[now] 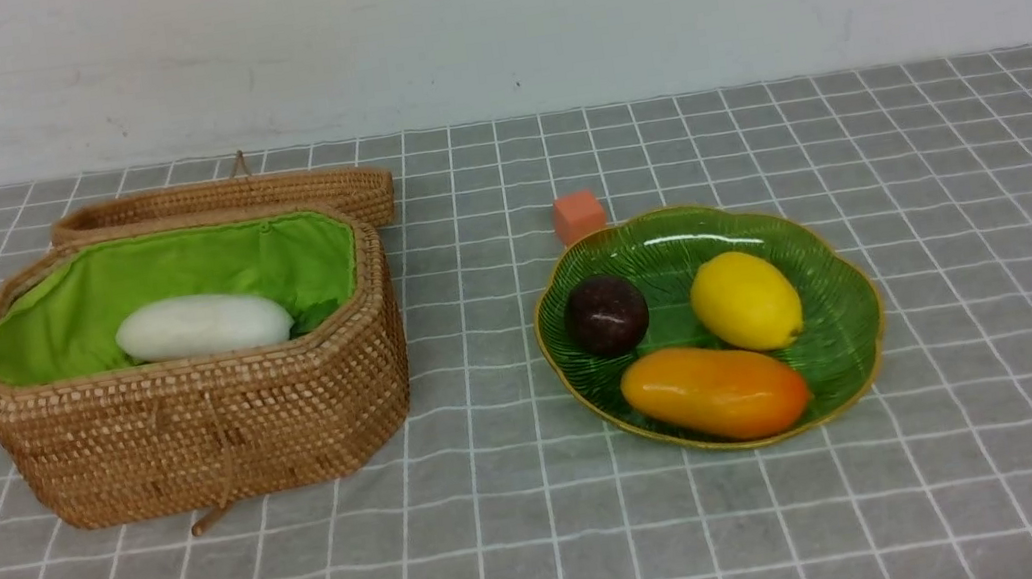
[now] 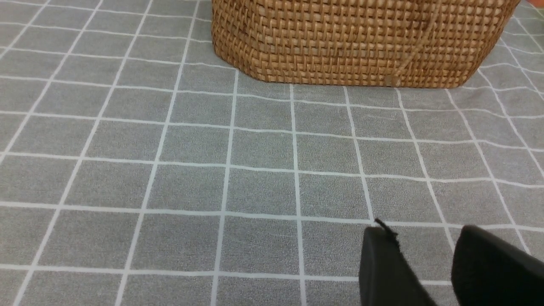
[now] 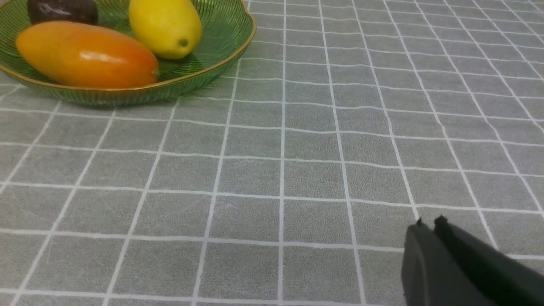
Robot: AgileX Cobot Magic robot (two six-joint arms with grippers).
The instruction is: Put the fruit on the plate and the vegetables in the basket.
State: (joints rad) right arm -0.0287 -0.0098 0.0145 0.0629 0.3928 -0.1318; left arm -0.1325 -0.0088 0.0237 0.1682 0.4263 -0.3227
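Front view: fruit (image 1: 714, 391) well apart from fingers (image 3: 442, 238).

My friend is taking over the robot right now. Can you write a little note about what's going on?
Left gripper: fingers apart, empty, near the basket.
Right gripper: fingers shut, empty, near the plate.
Done: maroon ball, lemon and mango lie on the plate; the white vegetable is in the basket.
Left: no loose vegetables in view. Other vegetables may sit hidden inside the basket; check.
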